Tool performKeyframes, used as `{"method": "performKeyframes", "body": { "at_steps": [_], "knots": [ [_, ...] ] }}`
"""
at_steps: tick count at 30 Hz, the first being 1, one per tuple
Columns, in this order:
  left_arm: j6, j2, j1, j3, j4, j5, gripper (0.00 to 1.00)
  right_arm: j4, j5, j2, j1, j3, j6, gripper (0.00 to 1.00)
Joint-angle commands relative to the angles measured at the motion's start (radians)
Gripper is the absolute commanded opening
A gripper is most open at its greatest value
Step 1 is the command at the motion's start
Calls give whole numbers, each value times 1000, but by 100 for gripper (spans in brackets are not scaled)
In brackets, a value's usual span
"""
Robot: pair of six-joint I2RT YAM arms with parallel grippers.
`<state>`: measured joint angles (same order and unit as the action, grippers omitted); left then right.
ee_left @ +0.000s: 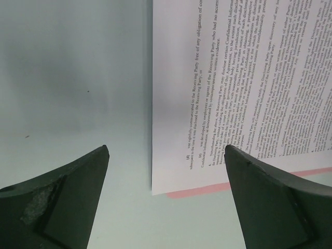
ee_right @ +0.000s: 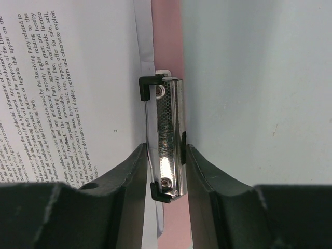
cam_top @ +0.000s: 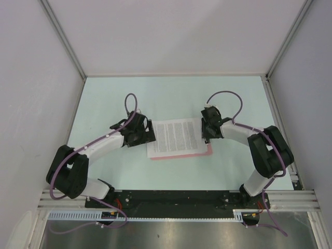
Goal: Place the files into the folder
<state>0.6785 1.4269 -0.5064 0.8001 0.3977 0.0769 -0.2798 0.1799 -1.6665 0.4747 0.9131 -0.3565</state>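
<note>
The files (cam_top: pixel 177 136), white sheets of dense black text, lie flat on the pink folder (cam_top: pixel 181 156), which shows only as a strip at the near and right edges. My left gripper (cam_top: pixel 147 132) is open and empty, just off the sheets' left edge. In the left wrist view its jaws straddle the corner of the files (ee_left: pixel 233 78) and a strip of the folder (ee_left: pixel 207 191). My right gripper (cam_top: pixel 206 129) is at the folder's right short edge. In the right wrist view it (ee_right: pixel 165 148) is opening around the metal clip (ee_right: pixel 168 135), with the files (ee_right: pixel 67 78) to its left.
The pale green table (cam_top: pixel 104 98) is bounded by grey walls on the left, back and right. A metal rail (cam_top: pixel 176 199) runs along the near edge, where both arm bases stand.
</note>
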Motion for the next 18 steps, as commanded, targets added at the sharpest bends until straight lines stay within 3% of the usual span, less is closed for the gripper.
{"method": "performKeyframes", "body": {
  "at_steps": [1, 6, 12, 13, 15, 18],
  "knots": [
    [-14, -74, -4, 47, 55, 86, 99, -76, 78, -68, 7, 13, -12, 39],
    [-25, 41, -4, 102, 24, 69, 95, -108, 108, -108, 21, 43, -24, 38],
    [-28, 124, -6, 116, -17, 67, 92, -134, 150, -154, 41, 66, -50, 13],
    [-28, 135, -7, 116, -20, 69, 92, -131, 144, -156, 41, 66, -48, 5],
    [-28, 150, -7, 116, -14, 86, 92, -122, 129, -157, 45, 66, -42, 0],
    [-34, 182, -7, 120, -11, 96, 92, -101, 90, -148, 42, 60, -30, 0]
  ]
}}
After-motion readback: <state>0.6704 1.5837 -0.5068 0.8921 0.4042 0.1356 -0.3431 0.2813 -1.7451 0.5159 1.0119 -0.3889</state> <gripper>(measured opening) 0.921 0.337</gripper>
